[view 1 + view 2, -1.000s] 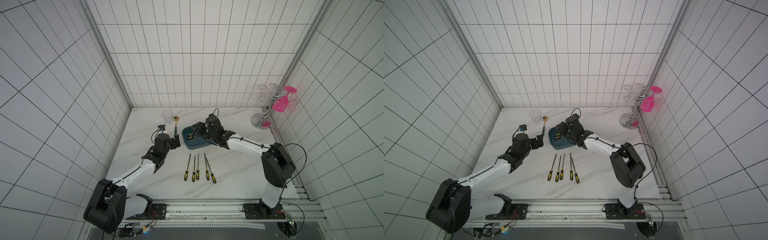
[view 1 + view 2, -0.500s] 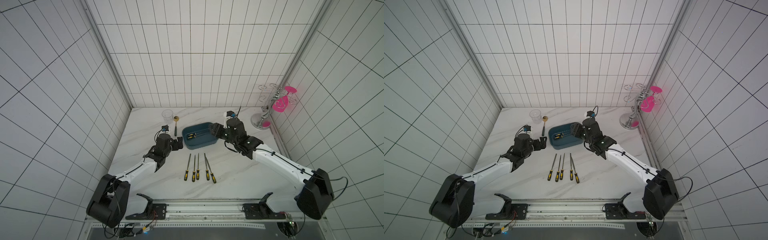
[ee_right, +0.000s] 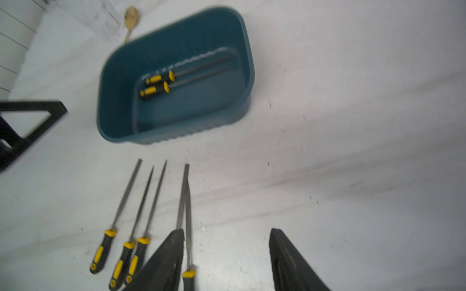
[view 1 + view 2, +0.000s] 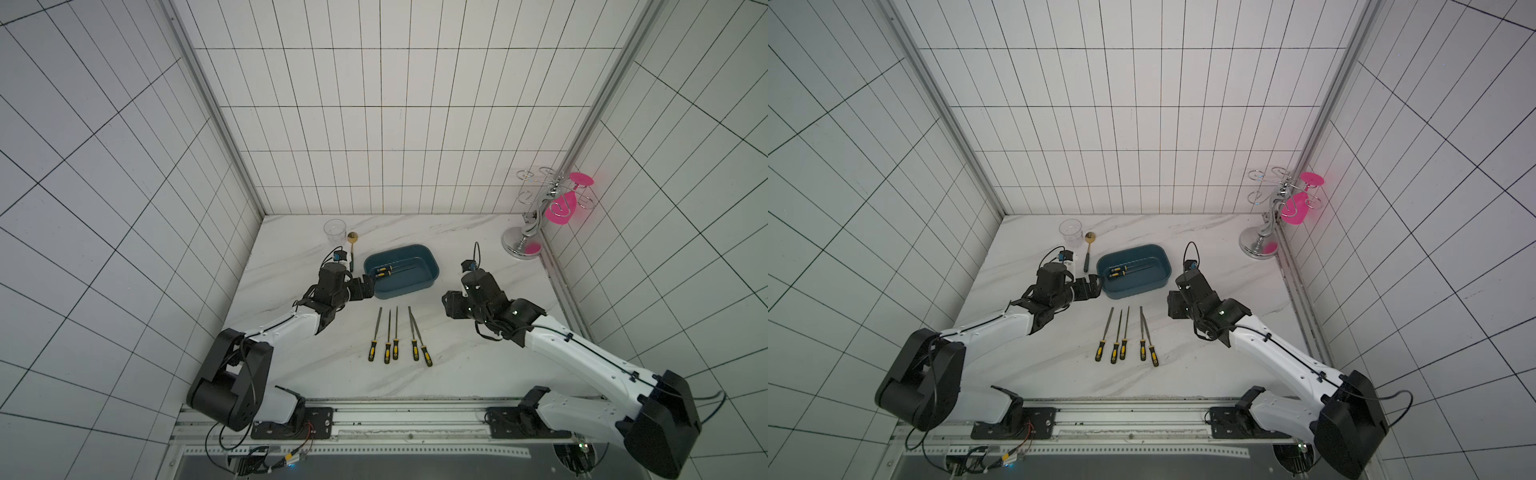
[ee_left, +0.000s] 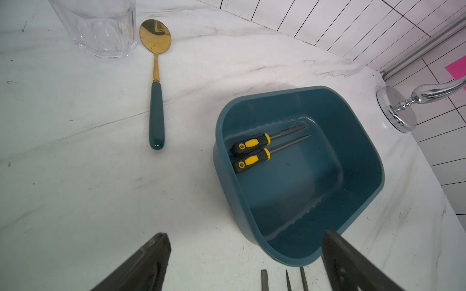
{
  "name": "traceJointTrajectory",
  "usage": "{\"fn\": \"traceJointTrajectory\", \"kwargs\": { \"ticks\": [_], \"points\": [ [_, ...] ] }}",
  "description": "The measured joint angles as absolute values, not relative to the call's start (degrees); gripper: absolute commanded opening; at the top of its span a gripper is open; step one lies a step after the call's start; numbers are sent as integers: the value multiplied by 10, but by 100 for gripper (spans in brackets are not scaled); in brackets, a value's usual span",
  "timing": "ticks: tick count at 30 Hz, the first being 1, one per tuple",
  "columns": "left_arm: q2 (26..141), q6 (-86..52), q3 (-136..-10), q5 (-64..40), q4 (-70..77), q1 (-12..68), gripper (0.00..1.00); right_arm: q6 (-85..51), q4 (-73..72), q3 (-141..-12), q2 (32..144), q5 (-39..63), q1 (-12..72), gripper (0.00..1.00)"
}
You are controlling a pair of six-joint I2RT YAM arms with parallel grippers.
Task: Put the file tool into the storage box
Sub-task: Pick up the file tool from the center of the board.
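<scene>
While two files [image 4: 383, 271] lie inside the blue box [image 4: 409, 291], five files [image 4: 396, 332] wait in a row on the table just before it; left gripper [image 4: 366, 286] and right gripper [image 4: 451, 305]: the first spread wide, the second about half open, both empty.

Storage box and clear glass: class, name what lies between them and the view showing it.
A gold spoon with a teal handle lies between the clear glass and the storage box, clearest in the left wrist view.
</scene>
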State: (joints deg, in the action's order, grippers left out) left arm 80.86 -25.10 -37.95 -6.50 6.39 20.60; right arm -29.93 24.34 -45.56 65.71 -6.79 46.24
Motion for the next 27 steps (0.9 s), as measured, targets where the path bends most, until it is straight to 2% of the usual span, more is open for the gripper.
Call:
{"fn": "traceJointTrajectory", "kwargs": {
  "ticks": [8,27],
  "points": [
    [809,-275,-380,-72,63,156,98,-293,275,-411,672,-85,565,49],
    [809,-288,-376,-73,63,137,98,-303,266,-412,787,-71,654,51]
  ]
}}
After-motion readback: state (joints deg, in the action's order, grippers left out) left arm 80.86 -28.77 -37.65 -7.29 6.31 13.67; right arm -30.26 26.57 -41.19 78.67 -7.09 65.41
